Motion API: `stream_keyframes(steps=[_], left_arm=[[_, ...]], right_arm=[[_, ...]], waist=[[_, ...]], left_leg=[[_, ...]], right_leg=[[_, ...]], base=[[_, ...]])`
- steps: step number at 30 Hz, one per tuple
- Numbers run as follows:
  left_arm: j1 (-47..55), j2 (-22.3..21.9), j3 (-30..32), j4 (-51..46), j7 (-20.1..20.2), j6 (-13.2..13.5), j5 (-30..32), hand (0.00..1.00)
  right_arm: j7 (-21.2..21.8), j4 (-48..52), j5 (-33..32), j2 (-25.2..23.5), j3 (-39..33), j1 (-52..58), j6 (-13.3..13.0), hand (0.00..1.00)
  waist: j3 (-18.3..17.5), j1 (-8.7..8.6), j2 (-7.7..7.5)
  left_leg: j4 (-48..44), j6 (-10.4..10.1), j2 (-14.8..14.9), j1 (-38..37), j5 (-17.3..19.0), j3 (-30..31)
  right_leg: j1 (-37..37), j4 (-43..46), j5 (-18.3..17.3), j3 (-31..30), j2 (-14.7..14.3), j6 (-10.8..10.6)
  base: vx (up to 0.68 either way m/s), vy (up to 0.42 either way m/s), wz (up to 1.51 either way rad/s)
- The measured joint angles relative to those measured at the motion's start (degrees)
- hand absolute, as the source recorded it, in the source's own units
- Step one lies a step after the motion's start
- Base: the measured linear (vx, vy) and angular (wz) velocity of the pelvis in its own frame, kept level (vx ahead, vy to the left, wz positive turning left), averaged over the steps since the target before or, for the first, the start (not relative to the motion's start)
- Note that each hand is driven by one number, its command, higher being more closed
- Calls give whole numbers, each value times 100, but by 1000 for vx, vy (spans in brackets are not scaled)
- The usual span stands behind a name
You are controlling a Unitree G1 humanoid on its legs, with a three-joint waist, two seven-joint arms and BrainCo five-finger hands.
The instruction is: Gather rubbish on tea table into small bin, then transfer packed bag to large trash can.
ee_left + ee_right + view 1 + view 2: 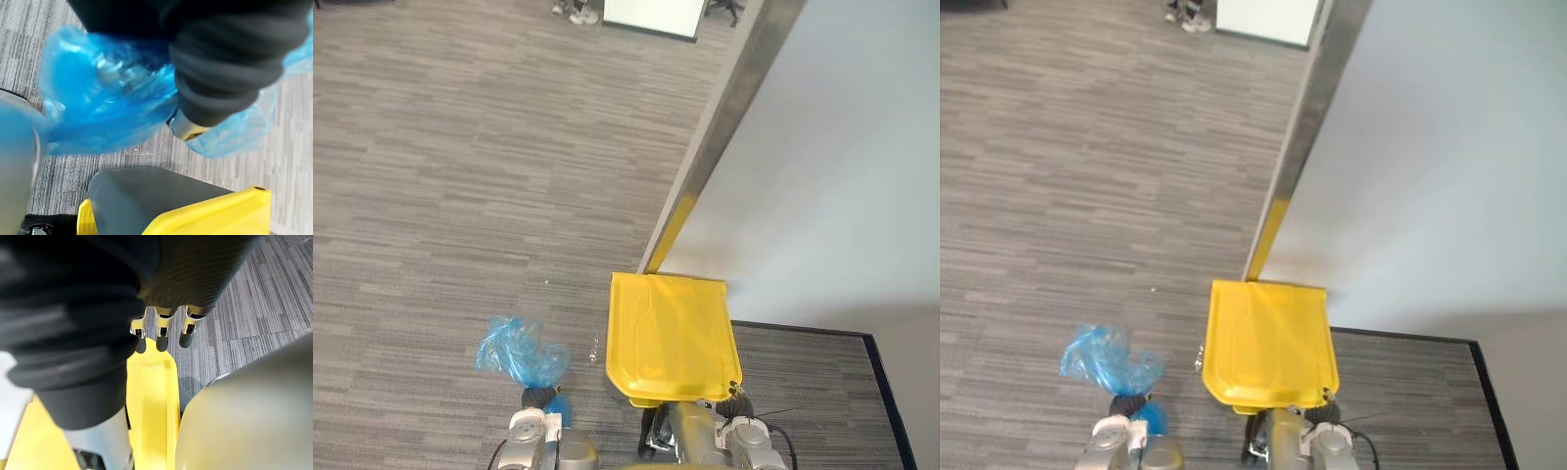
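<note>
A crumpled blue plastic bag (519, 354) hangs low at the left, and my left hand (540, 397) is shut on its gathered neck. Close up, the bag (107, 98) bulges beside the hand's dark cover (225, 63). To its right stands the large trash can with its yellow lid (671, 338) down and its grey body (146, 196) beneath. My right hand (736, 399) is at the lid's near right corner. Its straight fingers (161, 333) point down onto the yellow lid's rim (151, 396).
A white wall (822, 176) with a metal end edge stands behind the can. Grey carpet (460, 196) spreads to the left. A person's shoes (576, 12) and a white panel (651, 15) show at the far edge.
</note>
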State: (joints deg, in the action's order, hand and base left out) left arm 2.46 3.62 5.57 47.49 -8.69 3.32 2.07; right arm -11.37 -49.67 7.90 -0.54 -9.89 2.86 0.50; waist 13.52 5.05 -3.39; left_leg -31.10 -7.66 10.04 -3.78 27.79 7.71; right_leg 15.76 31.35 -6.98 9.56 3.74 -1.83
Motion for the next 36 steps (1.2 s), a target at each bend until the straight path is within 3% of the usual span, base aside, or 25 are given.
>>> stream_keyframes(steps=[1, 2, 3, 4, 5, 6, 7, 9, 10, 11, 12, 13, 14, 17, 20, 23, 25, 26, 28, 30, 32, 36], left_arm=[[45, -24, 1, 17, 5, -1, 0, 100], [52, -44, 14, 15, 5, 14, 1, 100], [35, -51, -55, 25, 4, 13, -1, 100], [63, -45, -116, 30, 4, 11, -2, 100], [75, -66, -153, 35, 7, -22, -3, 100], [73, -89, -165, 53, 11, -48, -3, 100], [153, -229, -162, 2, 14, -26, -8, 100], [118, -195, -227, -58, 16, -13, -9, 100], [92, -189, -239, -35, 13, -35, -18, 100], [144, -180, -250, -10, 22, -32, -21, 100], [165, -177, -248, -8, 15, -34, -39, 100], [114, -172, -251, 3, 7, -35, -113, 100], [110, -135, -302, 24, 12, -36, -123, 100], [169, 13, -494, 52, 12, -34, -126, 100], [171, 17, -498, 58, 10, -27, -140, 100], [215, -31, -496, 55, 10, -17, -218, 100], [160, -42, -486, 24, 10, 3, -219, 100], [184, -80, -481, 22, 16, 3, -217, 100], [203, -106, -476, 23, 16, 5, -221, 100], [185, -83, -481, 39, 11, 4, -221, 100], [312, 114, -503, 155, 8, 1, -219, 100], [354, 201, -546, 354, 8, -16, -219, 100]], right_arm=[[3, 14, 3, -16, -11, 110, 4, 0], [1, 31, 3, -40, -19, 148, 8, 0], [-8, 176, -4, -65, -69, 190, -8, 0], [-7, 141, 3, -94, -63, 259, -8, 0], [-4, 117, 3, -165, -61, 335, -12, 0], [2, 133, 5, -213, -55, 334, -26, 0], [-6, 114, 9, -259, -50, 316, -43, 0], [20, -138, 15, -271, -13, 182, -64, 0], [19, -489, 32, -106, 10, 149, -37, 0], [8, -543, 59, -29, 79, 117, -12, 0], [5, -545, 69, 25, 115, 115, -2, 0], [6, -589, 92, 130, 123, -36, -4, 0], [-1, -634, 93, 227, 113, -91, 4, 0], [-5, -662, 92, 258, 115, -68, 39, 0], [-7, -662, 92, 278, 121, -168, 38, 0], [-32, -654, 90, 288, 150, -306, 35, 0], [-52, -517, 91, 253, 146, -209, 49, 0], [-57, -477, 91, 231, 145, -190, 53, 0], [-65, -463, 89, 275, 92, -84, 54, 0], [-51, -517, 87, 235, 76, -51, 60, 0], [-47, -535, 86, 62, 52, 35, 58, 0], [-47, -652, 85, 66, -26, 36, 57, 0]], waist=[[-169, -8, 32], [-205, 17, 66], [-223, -58, 34], [-302, -88, -96], [-395, -81, -197], [-498, -68, -171], [-745, 96, -32], [-726, 61, -209], [-766, 47, -181], [-891, 107, -78], [-935, 105, -87], [-895, 98, 24], [-841, 45, 86], [-828, 27, 74], [-718, 31, 125], [-515, 2, 315], [-523, -118, 246], [-501, -136, 237], [-562, -229, 329], [-575, -215, 225], [-733, -279, 15], [-755, -293, 16]], left_leg=[[148, 139, 94, 203, -241, -60], [272, 104, 158, 221, -319, -168], [553, 19, 154, 176, -438, -257], [602, 3, 53, 152, -501, -258], [465, -13, -75, 238, -533, -283], [454, 76, -50, 411, -571, -388], [755, 61, 75, 602, -727, -697], [877, 93, -165, 628, -936, -911], [887, 75, -235, 782, -1069, -994], [1117, 154, -228, 905, -1213, -1024], [1270, 157, -250, 973, -1299, -1035], [1515, 130, -269, 1096, -1556, -1087], [1749, 184, -274, 1138, -1799, -1096], [2132, 172, -320, 1158, -2175, -1056], [2160, 194, -373, 1169, -2332, -1047], [2020, 163, -421, 1380, -2417, -929], [2127, 275, -384, 1447, -2313, -1206], [1469, 430, -221, 1591, -2178, -1500], [1355, 310, -95, 1364, -1915, -1738], [1690, 334, -229, 1218, -2001, -1779], [2405, 293, -506, 941, -2262, -1802], [2726, 293, -690, 672, -2263, -1808]], right_leg=[[-133, -625, 353, -9, -69, -209], [-129, -631, 413, -32, -118, -265], [-39, 612, -53, -15, 55, -188], [-94, 1227, -274, -30, 183, -207], [-62, 1252, -250, 38, 303, -278], [-133, 789, -185, 177, 197, -413], [-322, 515, -499, 130, 113, -321], [-548, 1373, -857, 160, 430, -435], [-890, 400, -1018, 180, 281, -498], [-981, -305, -945, 102, 140, -400], [-1018, -705, -892, 37, 81, -309], [-987, -1319, -658, -95, 2, -83], [-976, -1642, -390, -90, -40, -61], [-999, -1984, -71, -66, -37, -43], [-993, -2056, 55, -40, 16, -56], [-910, -1944, 138, 75, 82, -68], [-809, -2077, 270, 371, 349, -1], [-762, -1974, 287, 473, 417, -26], [-830, -1911, 228, 580, 433, -151], [-911, -2096, 314, 509, 478, -229], [-1092, -2576, 566, 400, 567, -315], [-1301, -2895, 632, 173, 597, -338]], base=[[-247, 19, 7], [-165, 26, 31], [-69, -16, 38], [-132, 11, 34], [-158, 7, -6], [-292, 45, -73], [-276, 34, -88], [-227, -50, -71], [-229, -99, -60], [-227, -75, -61], [-230, -46, -66], [-192, -27, -45], [-246, -18, -31], [-204, 13, 14], [-136, 40, 10], [-207, 37, 21], [-145, 31, 57], [-79, 66, 45], [-105, 126, 37], [-67, 98, 8], [-15, 112, 6], [29, 84, -2]])
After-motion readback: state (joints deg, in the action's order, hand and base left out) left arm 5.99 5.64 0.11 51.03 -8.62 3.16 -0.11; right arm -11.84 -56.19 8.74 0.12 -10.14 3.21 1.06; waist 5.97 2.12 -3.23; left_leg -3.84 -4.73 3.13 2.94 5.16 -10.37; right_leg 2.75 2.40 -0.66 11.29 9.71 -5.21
